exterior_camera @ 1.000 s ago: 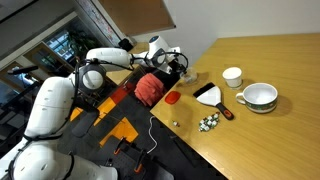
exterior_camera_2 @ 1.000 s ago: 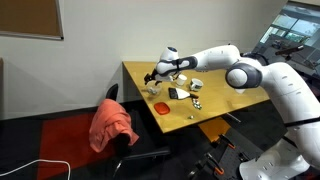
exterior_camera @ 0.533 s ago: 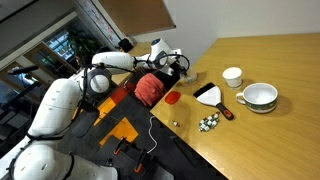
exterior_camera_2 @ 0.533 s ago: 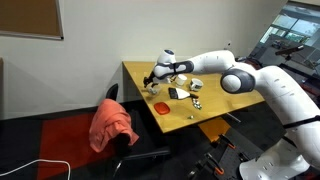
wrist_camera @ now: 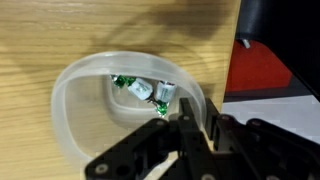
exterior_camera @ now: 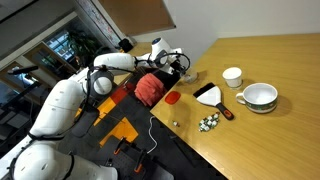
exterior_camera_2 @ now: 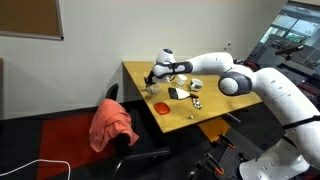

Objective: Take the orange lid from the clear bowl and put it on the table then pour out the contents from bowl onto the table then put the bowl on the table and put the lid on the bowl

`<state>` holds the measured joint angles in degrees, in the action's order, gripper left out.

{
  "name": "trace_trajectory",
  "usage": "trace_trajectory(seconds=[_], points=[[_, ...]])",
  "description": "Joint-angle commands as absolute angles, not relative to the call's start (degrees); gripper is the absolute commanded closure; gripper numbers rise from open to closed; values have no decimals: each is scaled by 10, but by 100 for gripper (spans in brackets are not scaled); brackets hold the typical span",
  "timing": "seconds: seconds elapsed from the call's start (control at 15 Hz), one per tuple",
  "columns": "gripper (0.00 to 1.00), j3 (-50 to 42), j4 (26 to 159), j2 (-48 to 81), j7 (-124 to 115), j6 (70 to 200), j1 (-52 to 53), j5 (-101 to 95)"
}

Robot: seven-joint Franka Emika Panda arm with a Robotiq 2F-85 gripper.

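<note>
The clear bowl stands on the wooden table and holds a few small white-and-green wrapped pieces. My gripper comes in from the bottom of the wrist view, and its two fingers pinch the bowl's near-right rim between them. In both exterior views the gripper is low over the table's corner, hiding little of the bowl. The orange lid lies flat on the table close by, apart from the bowl.
A white cup, a white green-rimmed bowl, a white flat scoop and a small pile of wrapped pieces sit on the table. A red bundle lies off the table edge.
The gripper's fingers have closed from wide open onto the bowl's rim. The arm has hardly moved, and the lid and bowl stay in place.
</note>
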<state>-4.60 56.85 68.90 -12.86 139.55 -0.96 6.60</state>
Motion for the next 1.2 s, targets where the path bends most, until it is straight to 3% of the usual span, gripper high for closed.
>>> trace_trajectory(seconds=[0.0,1.13], points=[[97,-54,555,682,-156,1354,-2,52],[96,-49,928,398,-158,1365,-4,64]])
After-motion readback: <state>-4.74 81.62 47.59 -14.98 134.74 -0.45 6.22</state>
